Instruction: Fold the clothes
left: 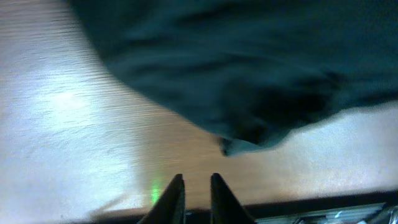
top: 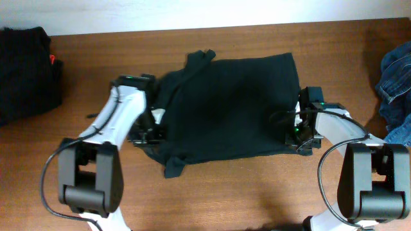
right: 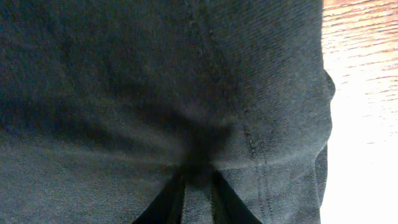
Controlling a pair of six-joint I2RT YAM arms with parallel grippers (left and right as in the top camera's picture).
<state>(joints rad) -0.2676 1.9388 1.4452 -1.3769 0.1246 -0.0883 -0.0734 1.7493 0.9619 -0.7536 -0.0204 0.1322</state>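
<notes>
Overhead: black T-shirt (top: 234, 109) on table (top: 257, 192); right jaws slightly open over shirt, left jaws nearly together, empty.

Brown wood-grain surface (top: 244, 192) fills scene. Pale wall strip (top: 192, 13) along far edge. Bright light glare on wood in wrist views.

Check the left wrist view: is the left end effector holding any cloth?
No. The left end effector has nothing between its nearly closed fingers, over bare table, with the black T-shirt lying apart beyond it.
</notes>
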